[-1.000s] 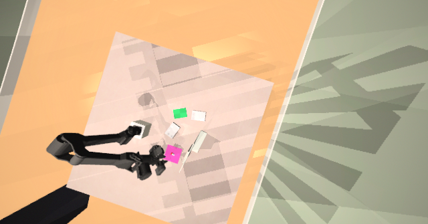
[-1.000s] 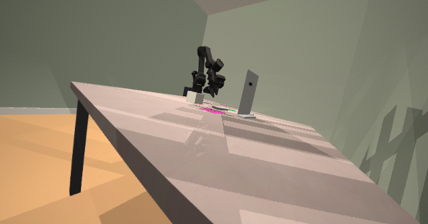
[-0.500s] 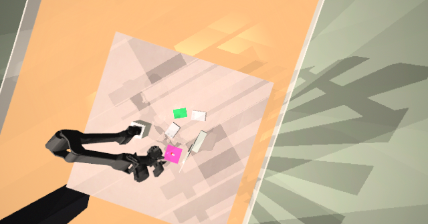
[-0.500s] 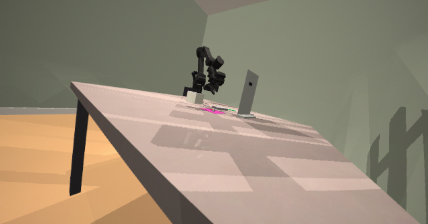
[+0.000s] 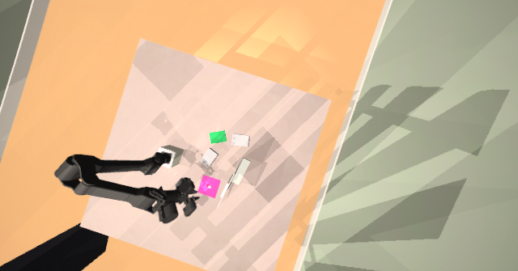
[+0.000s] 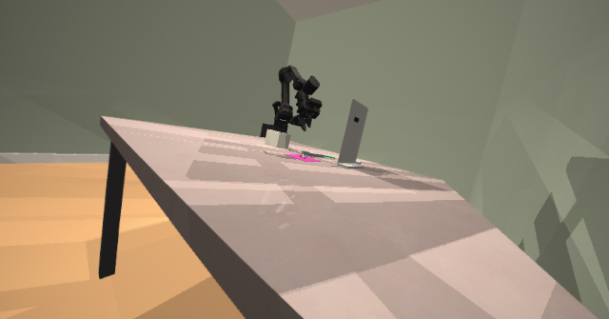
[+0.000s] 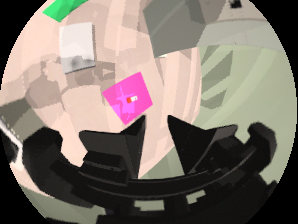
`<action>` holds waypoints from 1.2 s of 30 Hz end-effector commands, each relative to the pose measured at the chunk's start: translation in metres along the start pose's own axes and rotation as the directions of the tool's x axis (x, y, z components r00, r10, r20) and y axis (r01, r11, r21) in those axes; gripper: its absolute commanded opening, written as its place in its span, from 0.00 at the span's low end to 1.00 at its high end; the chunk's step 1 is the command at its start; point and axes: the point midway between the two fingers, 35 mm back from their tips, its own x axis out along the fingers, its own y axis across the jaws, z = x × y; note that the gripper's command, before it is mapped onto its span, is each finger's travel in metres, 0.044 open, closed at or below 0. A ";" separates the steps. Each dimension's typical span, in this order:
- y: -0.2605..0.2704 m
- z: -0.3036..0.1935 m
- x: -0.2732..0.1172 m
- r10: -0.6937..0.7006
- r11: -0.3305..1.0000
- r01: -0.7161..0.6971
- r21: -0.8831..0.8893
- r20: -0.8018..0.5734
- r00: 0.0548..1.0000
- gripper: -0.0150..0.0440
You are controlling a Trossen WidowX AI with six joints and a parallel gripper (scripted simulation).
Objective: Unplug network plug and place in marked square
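Observation:
The small white plug lies on the table inside the magenta marked square. In the wrist view the plug sits near the middle of the square. The grey upright panel stands just beyond the square, and its dark socket is empty. From above, the panel shows as a thin slab. My gripper hangs above the table on the near side of the square, clear of the plug. Its fingers stand apart with nothing between them. It also shows in the side view, raised off the table.
A green patch and two white patches lie flat on the table beyond the square. The arm's pale base block stands to the left. The table edge runs along the right.

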 end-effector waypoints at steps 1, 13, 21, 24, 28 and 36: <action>-0.015 0.000 -0.013 -0.015 1.000 0.015 0.002 -0.001 1.000 0.52; -0.040 0.000 -0.048 -0.019 1.000 0.019 0.005 -0.002 1.000 0.52; -0.052 0.000 -0.074 -0.021 1.000 0.021 0.006 -0.002 1.000 0.52; -0.056 -0.001 -0.082 -0.022 1.000 0.022 0.007 -0.002 1.000 0.52; -0.056 -0.001 -0.082 -0.022 1.000 0.022 0.007 -0.002 1.000 0.56; -0.056 -0.001 -0.082 -0.022 1.000 0.022 0.007 -0.002 1.000 0.92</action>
